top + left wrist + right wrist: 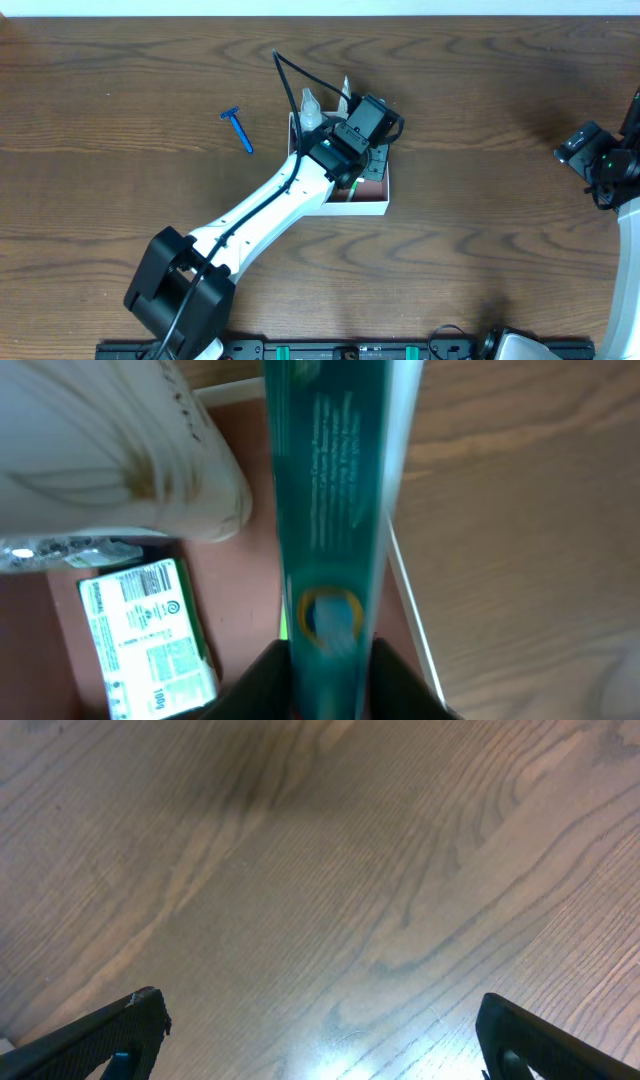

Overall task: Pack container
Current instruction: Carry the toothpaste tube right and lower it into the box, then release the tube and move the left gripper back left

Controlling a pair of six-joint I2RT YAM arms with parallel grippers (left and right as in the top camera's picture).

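The container (372, 205), a shallow white-walled box with a reddish-brown inside (240, 570), sits mid-table. My left gripper (352, 135) hangs over it, opening around a long teal tube (335, 500) that points toward the box's far side. Inside the box lie a green-and-white packet (145, 635) and a white pouch (110, 450), with a clear bottle top (311, 106) showing at the back. My right gripper (320, 1030) is open and empty above bare wood at the far right (600, 165).
A blue razor (238, 129) lies on the wooden table left of the container. The container's right wall (405, 595) runs just beside the tube. A black rail (350, 349) lines the table's front edge.
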